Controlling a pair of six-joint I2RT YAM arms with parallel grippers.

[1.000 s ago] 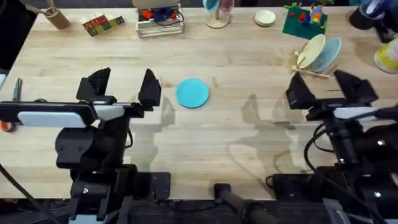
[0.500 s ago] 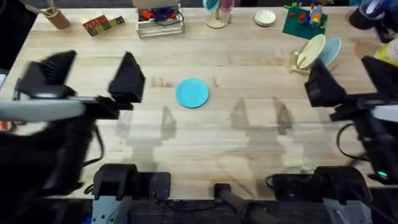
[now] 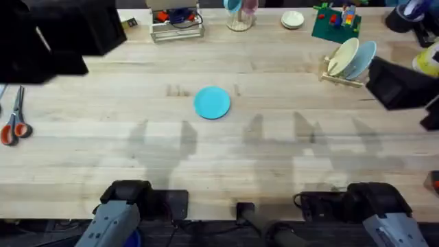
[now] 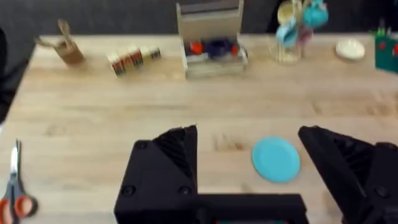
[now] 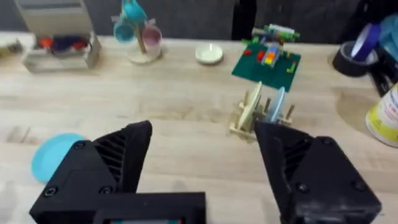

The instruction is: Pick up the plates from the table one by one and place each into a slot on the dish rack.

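A bright cyan-blue plate [image 3: 212, 103] lies flat on the table [image 3: 226, 158], near its middle. The dish rack [image 3: 341, 74] stands at the back right with a cream plate [image 3: 343, 55] and a pale blue plate [image 3: 363, 59] on edge in its slots. My left gripper [image 4: 249, 134] is open and empty, high above the table, with the cyan plate [image 4: 276, 159] showing between its fingers far below. My right gripper [image 5: 204, 130] is also open and empty, high up, with the rack [image 5: 261, 118] beyond it. In the overhead view both arms show dark and blurred: left arm [image 3: 55, 34], right arm [image 3: 401, 86].
Scissors [image 3: 14, 122] lie at the left edge. Along the back stand letter blocks [image 4: 132, 59], a white wooden box, a mug tree [image 3: 239, 17], a small white dish [image 3: 293, 20], a green brick plate [image 3: 336, 22] and a tape roll [image 5: 354, 56].
Both arms have risen toward the camera and swung outward, the left to the upper left and the right to the right edge. The scissors now show. The plates have not moved.
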